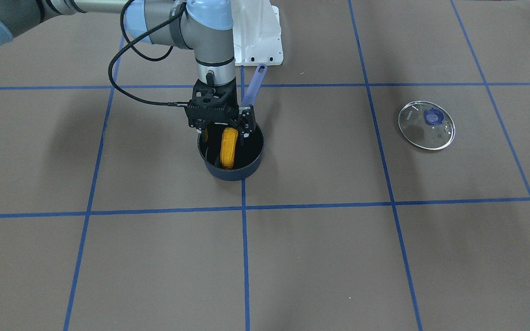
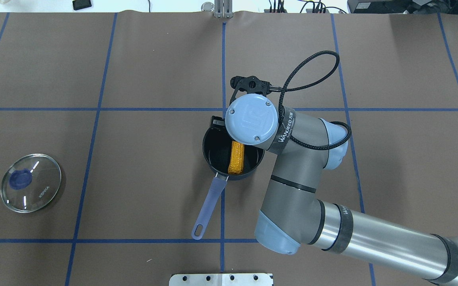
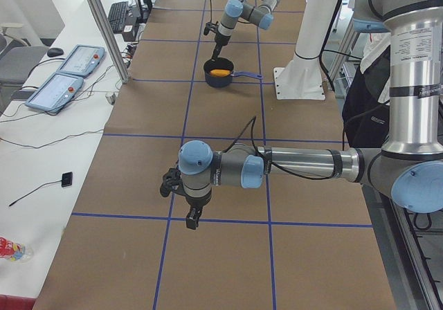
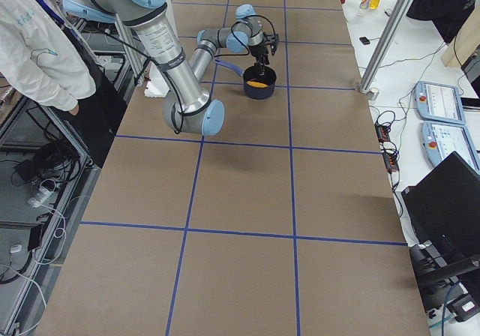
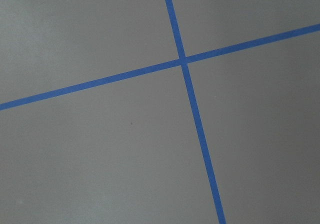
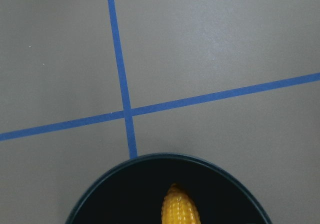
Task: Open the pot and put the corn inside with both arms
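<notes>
At centre frame, the right gripper [image 1: 226,132] hangs wide-jawed and empty over the corn [image 1: 228,149] lying in the pot [image 1: 237,174], where a crooked lift might snag the rim and tip it.

The glass lid [image 2: 31,182], lying alone well out on the robot's left side of the table, carries the word KONKA in white letters near its rim. On the right arm [image 2: 292,190], the black strap [image 2: 286,131] wrapped round the wrist reads WANJEED in white, followed by small characters too fine to make out. The round light-blue cap [image 2: 251,119] on top of that wrist bears an embossed UR logo. Farther back along the same arm, a second black strap [image 2: 342,226] shows a white mark I cannot read.
</notes>
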Robot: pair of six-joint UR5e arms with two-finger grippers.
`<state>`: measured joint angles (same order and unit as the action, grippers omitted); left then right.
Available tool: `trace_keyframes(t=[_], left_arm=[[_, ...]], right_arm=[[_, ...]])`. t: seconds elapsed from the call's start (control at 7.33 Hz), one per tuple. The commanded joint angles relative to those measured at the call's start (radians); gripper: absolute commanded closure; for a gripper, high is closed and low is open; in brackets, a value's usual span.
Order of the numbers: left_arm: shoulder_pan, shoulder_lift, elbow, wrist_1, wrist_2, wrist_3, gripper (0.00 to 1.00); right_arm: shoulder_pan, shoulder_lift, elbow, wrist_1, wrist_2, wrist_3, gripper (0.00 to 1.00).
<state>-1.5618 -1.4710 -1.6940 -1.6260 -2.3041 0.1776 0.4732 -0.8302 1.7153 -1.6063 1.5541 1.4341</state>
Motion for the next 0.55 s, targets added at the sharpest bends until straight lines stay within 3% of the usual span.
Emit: trace_keyframes(t=[0.0,0.14,0.41], left_arm=[[0.000,0.000,0.000,0.002,0.000,-0.004,0.02],[0.000,0.000,0.007,0.006,0.000,-0.006,0.02],[-0.003,0.015,0.005,0.020,-0.027,-0.007,0.02]], right_arm=[[0.118,-0.012,0.003,-0.003,0.122,-0.102,0.00],[0.245,-0.056,0.012,-0.001,0.279,-0.270,0.00],[0.425,-0.176,0.012,0.000,0.386,-0.586,0.00]])
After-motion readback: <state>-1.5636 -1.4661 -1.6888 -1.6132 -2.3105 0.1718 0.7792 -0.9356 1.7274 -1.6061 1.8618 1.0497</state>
